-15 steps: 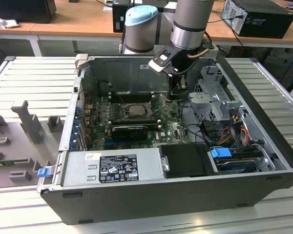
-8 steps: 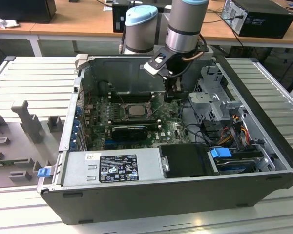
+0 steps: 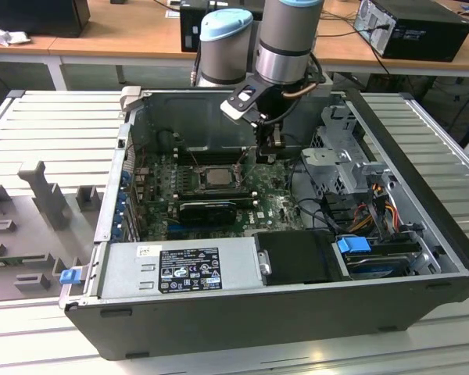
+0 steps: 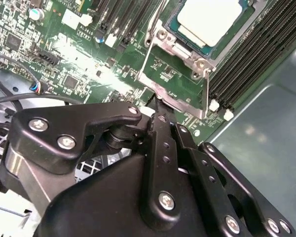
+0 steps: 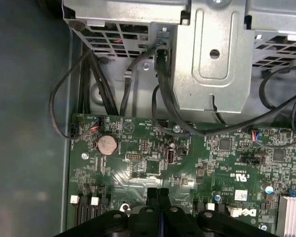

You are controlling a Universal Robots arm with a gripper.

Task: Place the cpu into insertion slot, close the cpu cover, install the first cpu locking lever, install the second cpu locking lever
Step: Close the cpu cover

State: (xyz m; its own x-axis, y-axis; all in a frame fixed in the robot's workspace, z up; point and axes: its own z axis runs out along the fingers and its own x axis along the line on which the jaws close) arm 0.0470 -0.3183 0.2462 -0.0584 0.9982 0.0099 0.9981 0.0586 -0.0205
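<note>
The cpu (image 3: 216, 176) lies flat in the insertion slot (image 3: 219, 190) on the green board, and its pale metal face (image 4: 212, 17) is uncovered inside the silvery socket rim (image 4: 187, 48). The cpu cover (image 4: 177, 98) stands tilted up off the socket, with green board showing through its window. My gripper (image 3: 270, 156) hangs just to the exterior view's right of the socket. Its black fingers are shut together in both wrist views, and the gripper (image 4: 155, 106) has its tips at the raised cover's free edge. The gripper (image 5: 158, 195) has no visible gap between its fingers.
A metal drive cage (image 3: 344, 156) with black cables (image 5: 163, 103) stands close to the exterior view's right of the gripper. Long black memory slots (image 4: 256, 54) run beside the socket. A black card (image 3: 207, 209) and the power supply (image 3: 180, 266) lie nearer the case front.
</note>
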